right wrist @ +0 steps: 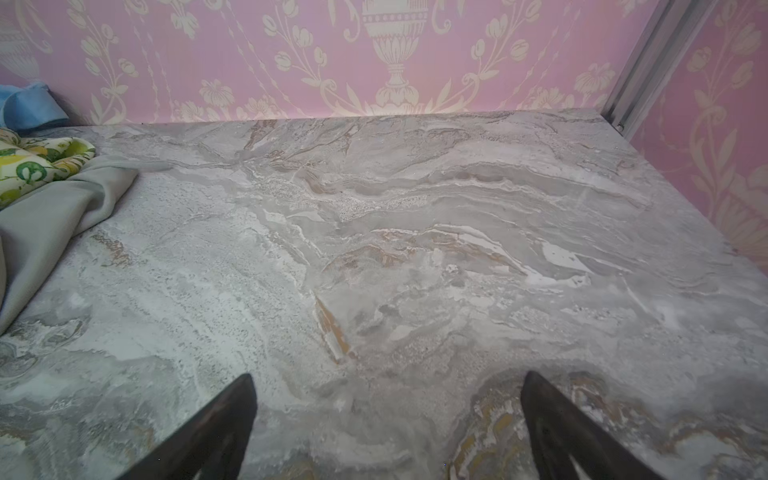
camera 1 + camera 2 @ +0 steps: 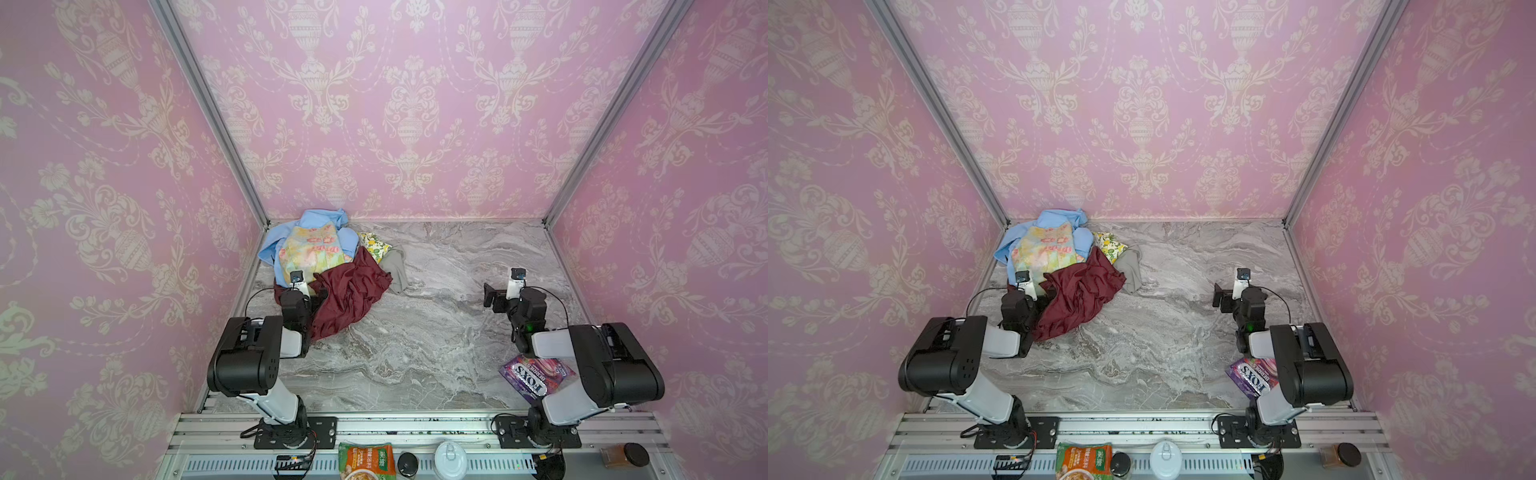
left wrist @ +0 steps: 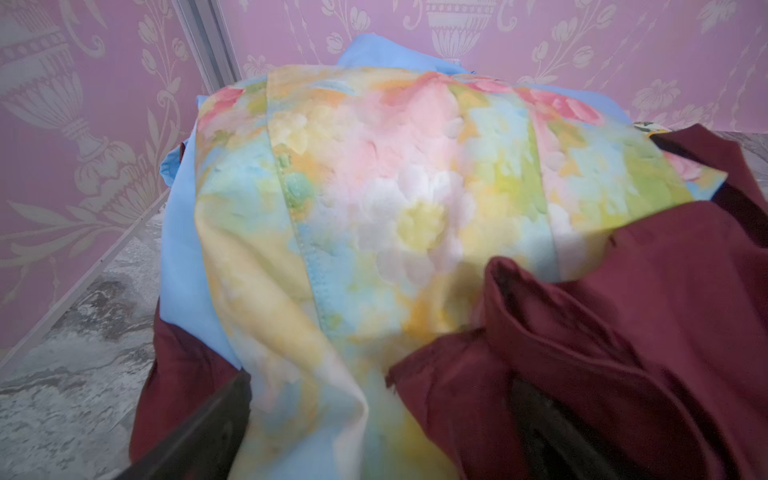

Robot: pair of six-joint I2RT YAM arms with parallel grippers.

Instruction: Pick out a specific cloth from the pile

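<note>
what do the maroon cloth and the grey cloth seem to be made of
The maroon cloth: likely a satin-like woven fabric; smooth, with a soft sheen on its folds. The grey cloth: probably a matte knit; a fine textured surface, no shine, soft rounded drape. Exact fibres cannot be told.

Pastels, maroon and one plain grey against pink wallpaper!

In the pile [image 2: 324, 266]: a light blue cloth [image 2: 270, 245], a watercolour floral cloth [image 3: 374, 187] in yellow, pink and aqua ahead of the black left tool [image 3: 380, 386], a shiny maroon cloth [image 2: 349, 295], a white lemon-print cloth [image 2: 374, 245] with green leaves, and the cloth [image 1: 50, 224], plain light grey. The counter [image 2: 436, 332] is grey-white marble; the walls [image 2: 407, 104] are pink with cream damask; the right tool [image 1: 388, 374] is black.
</note>
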